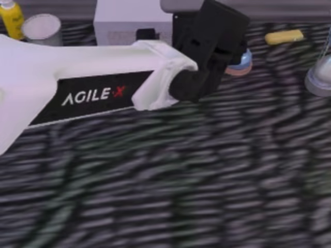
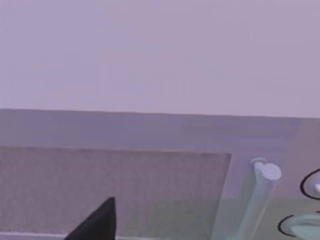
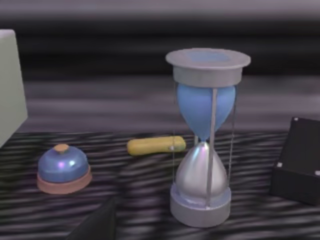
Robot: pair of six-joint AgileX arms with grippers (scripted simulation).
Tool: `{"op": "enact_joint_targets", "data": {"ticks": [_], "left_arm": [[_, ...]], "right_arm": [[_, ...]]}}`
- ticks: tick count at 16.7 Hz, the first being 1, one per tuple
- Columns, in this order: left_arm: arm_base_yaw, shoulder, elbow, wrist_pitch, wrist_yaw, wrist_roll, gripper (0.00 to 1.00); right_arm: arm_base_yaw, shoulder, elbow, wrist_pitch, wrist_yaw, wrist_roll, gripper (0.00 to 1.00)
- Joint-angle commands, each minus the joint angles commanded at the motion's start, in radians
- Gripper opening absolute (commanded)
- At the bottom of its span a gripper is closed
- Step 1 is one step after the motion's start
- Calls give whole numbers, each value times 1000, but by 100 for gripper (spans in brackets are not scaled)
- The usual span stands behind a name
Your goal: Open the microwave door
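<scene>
The microwave (image 1: 129,23) is a pale box at the table's back edge, left of the middle. My left gripper (image 1: 209,44) hangs just in front of it, open and holding nothing. In the left wrist view the microwave door (image 2: 115,130) fills the frame with its speckled mesh window (image 2: 110,190). The slim handle (image 2: 260,200) stands at the door's edge, apart from my one visible fingertip (image 2: 100,222). Two round knobs (image 2: 310,185) sit beyond the handle. The right gripper is out of the top view, and its wrist view shows one fingertip (image 3: 102,222) over the table.
A blue bell (image 1: 240,63), a yellow bar (image 1: 284,36) and an hourglass (image 1: 319,77) stand on the right of the table. A yellow bottle (image 1: 11,18) and a grey cup (image 1: 41,28) are at the back left. A black box (image 3: 300,165) lies beside the hourglass (image 3: 205,135).
</scene>
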Motion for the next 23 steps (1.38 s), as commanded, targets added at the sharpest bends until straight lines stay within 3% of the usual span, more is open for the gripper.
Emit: {"op": "enact_joint_targets", "data": {"ticks": [6,10,23], "left_arm": [[87,181,154,63,75,61,100],[91,187,160,66,79,64,100],[91,187,160,66,79,64,2]], "right_arm": [[0,0,0,0,0,0,100],[0,0,0,0,0,0,100],[0,0,0,0,0,0,100]]}}
